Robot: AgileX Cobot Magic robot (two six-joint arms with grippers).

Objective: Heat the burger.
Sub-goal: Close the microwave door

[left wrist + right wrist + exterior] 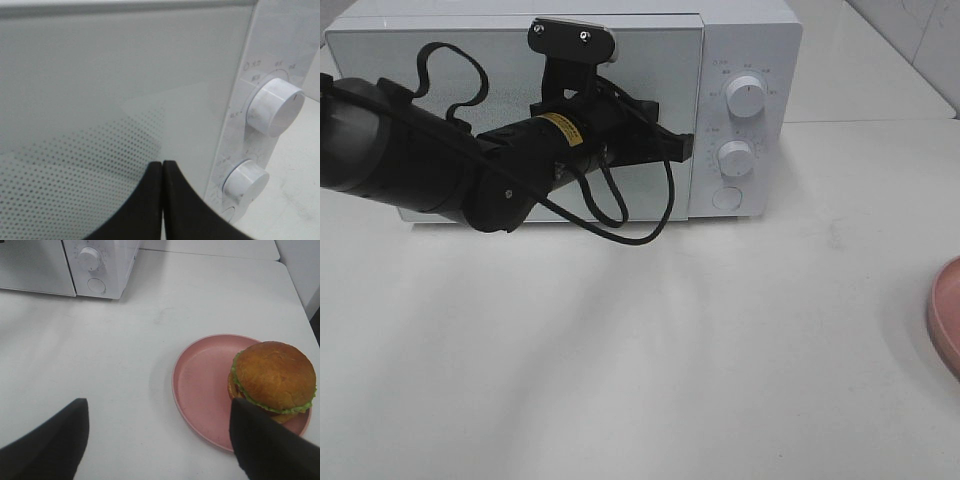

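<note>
Reaching across the front of the microwave (560, 110), the left gripper (680, 147) has its tips at the door's edge next to the control panel, fingers pressed together with nothing between them (the left wrist view shows the two black tips meeting right against the dotted door glass). The microwave door (100, 100) looks closed. On the panel beside the door sit an upper dial (275, 106), a lower dial (245, 181) and, below them, a round button (727, 198).

The burger (272, 376) sits on the pink plate (202, 385), well off to the side of the microwave on the white table (670, 350); only the plate's rim shows in the exterior high view. The right gripper (160, 440) hangs over the table near the plate, jaws wide apart, empty, not touching the burger.

Likely step: get the door open before the burger goes in. To do it well, the closed tips should press squarely on the round button, which is probably the door release, or catch the door's edge beside the panel, not slide on the glass. Keep clear of the dials. The right arm should hold off grasping until the door swings clear.
</note>
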